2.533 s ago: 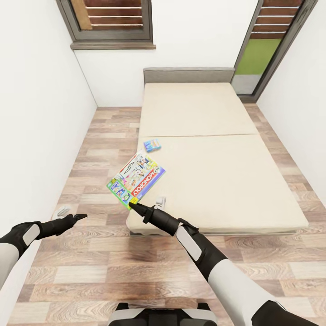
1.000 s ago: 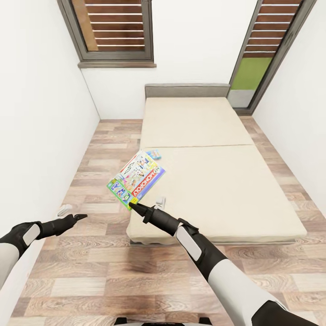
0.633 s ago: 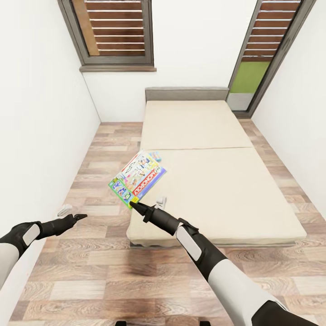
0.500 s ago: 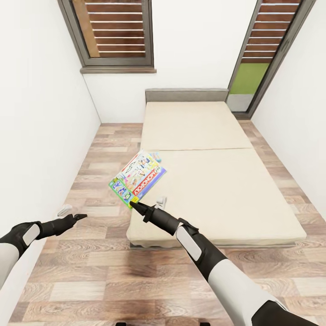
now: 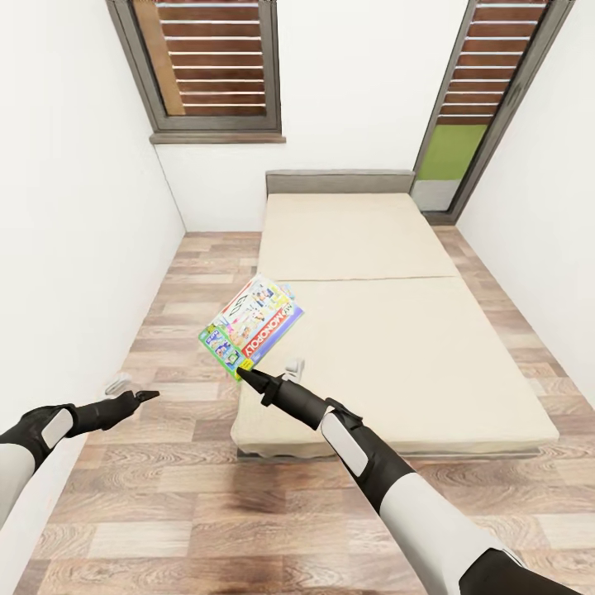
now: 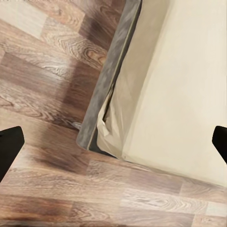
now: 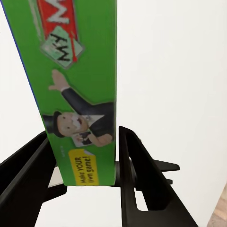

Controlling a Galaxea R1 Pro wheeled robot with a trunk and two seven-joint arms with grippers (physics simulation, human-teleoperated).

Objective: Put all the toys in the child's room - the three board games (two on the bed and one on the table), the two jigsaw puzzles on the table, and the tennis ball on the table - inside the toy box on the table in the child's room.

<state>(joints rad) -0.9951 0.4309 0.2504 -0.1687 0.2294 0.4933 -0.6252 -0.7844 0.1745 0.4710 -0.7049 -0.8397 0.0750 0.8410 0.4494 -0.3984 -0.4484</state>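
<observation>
1. Your right gripper [image 5: 242, 374] is clamped on one corner of a board game [image 5: 251, 323], a flat box printed "MONOPOLY". In the head view it is held in the air above the near left corner of the bed [image 5: 397, 347], partly over the wood-plank floor [image 5: 190, 512].
2. In the right wrist view the box's green edge [image 7: 78, 94], with its top-hatted cartoon man, stands between the two black fingers [image 7: 135, 175]; both press against it.
3. A sliver of light blue shows just past the far edge of the held box: a second board game [image 5: 287, 288] lying on the mattress near the bed's left side. Most of it is hidden by the held box.
4. Your left gripper [image 5: 145, 395] hangs low over the floor, close to the white wall [image 5: 74, 231] on your left. Its fingers are spread wide and hold nothing; in the left wrist view the two black fingertips [image 6: 9, 149] sit at opposite edges of the picture, with the bed's grey frame corner [image 6: 101, 109] and floor planks between them.
5. The bed is a plain cream mattress with a grey headboard [image 5: 339, 181] against the far wall.
6. A slatted window [image 5: 213, 66] sits above the floor strip at far left, and a slatted door [image 5: 483, 91] with green behind it stands at far right.
</observation>
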